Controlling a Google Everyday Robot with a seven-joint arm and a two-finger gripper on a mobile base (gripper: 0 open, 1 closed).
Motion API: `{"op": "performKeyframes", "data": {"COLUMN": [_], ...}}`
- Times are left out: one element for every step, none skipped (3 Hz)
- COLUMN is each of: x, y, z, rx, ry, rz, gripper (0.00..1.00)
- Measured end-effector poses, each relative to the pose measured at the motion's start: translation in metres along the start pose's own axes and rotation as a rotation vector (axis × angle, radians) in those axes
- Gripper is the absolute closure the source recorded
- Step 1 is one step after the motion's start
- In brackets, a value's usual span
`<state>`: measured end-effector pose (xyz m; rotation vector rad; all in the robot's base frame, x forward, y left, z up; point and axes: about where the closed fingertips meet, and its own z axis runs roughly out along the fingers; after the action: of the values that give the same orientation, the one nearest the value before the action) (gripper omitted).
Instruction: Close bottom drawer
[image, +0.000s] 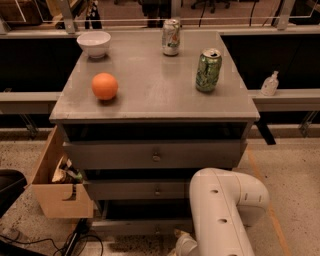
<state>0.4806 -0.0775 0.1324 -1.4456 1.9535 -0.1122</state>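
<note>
The bottom drawer (129, 227) is the lowest of the grey cabinet's (150, 100) three drawers, with a slim flat front and a small knob. Its front stands a little out from the cabinet, with a dark gap above it. My white arm (222, 210) comes down in front of the cabinet's lower right. My gripper (181, 245) is at the picture's bottom edge, right of the drawer's knob and close to its front, mostly hidden by the arm. The two taller drawers above also stand slightly out.
On the cabinet top are an orange (105, 86), a white bowl (94, 43), a silver can (171, 36) and a green can (208, 70). A cardboard box (60, 192) stands on the floor at the cabinet's left side. Cables lie on the floor at the lower left.
</note>
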Motion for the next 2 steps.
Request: {"op": "performKeyframes", "data": {"x": [-0.0009,-0.0014], "y": [0.0001,0.0002], "z": [0.0008,0.0013], "rx": [0.0,0.0], "ry": [-0.001,-0.002], "rz": [0.0,0.0], "gripper": [0.48,0.73]}}
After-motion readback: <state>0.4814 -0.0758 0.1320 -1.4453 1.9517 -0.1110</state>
